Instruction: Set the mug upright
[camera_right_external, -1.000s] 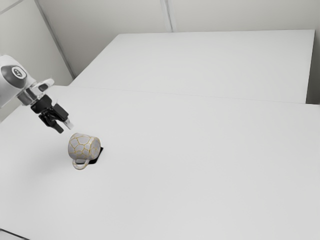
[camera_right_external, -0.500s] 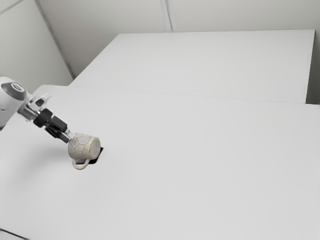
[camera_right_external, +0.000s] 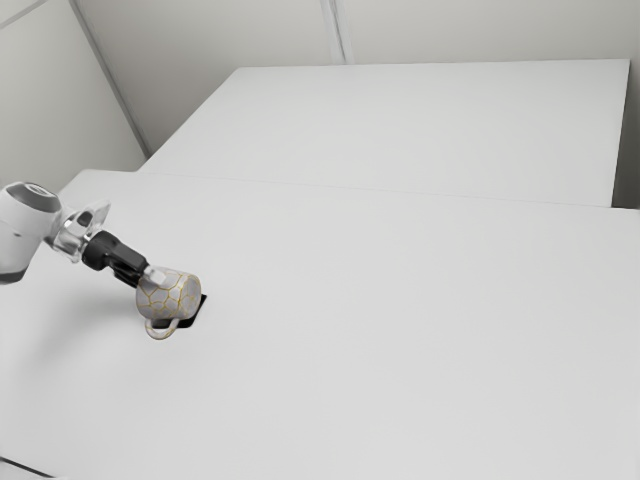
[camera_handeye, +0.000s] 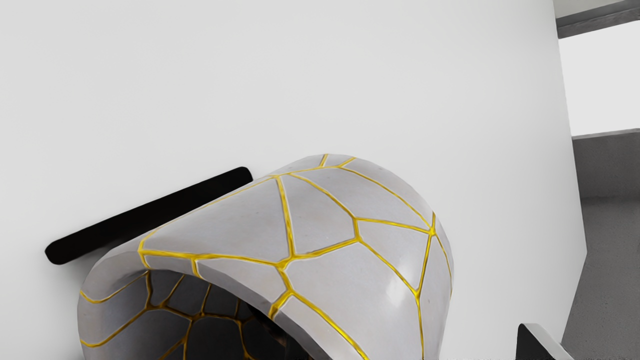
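The light grey mug with gold crack lines (camera_right_external: 170, 298) lies on its side, its handle toward the near side of the exterior view. My gripper (camera_right_external: 151, 279) has come down at the mug's side facing the arm, its tips overlapping the mug there. In the wrist view the mug (camera_handeye: 320, 235) shows its open mouth and dark inside. The gripper (camera_handeye: 405, 342) stands open; one fingertip (camera_handeye: 535, 345) is outside the mug wall, and a dark shape inside the mouth may be the other. Contact cannot be told.
A flat black object (camera_right_external: 203, 306) lies against and partly under the mug, also seen as a black bar (camera_handeye: 150, 215). The white table (camera_right_external: 400, 330) extends around them, with its edge beyond the mug in the wrist view. The table's dark edge shows at the near left corner.
My hand has moved down and toward the mug, from above it to overlapping its side, and has tilted. The mug has not visibly moved.
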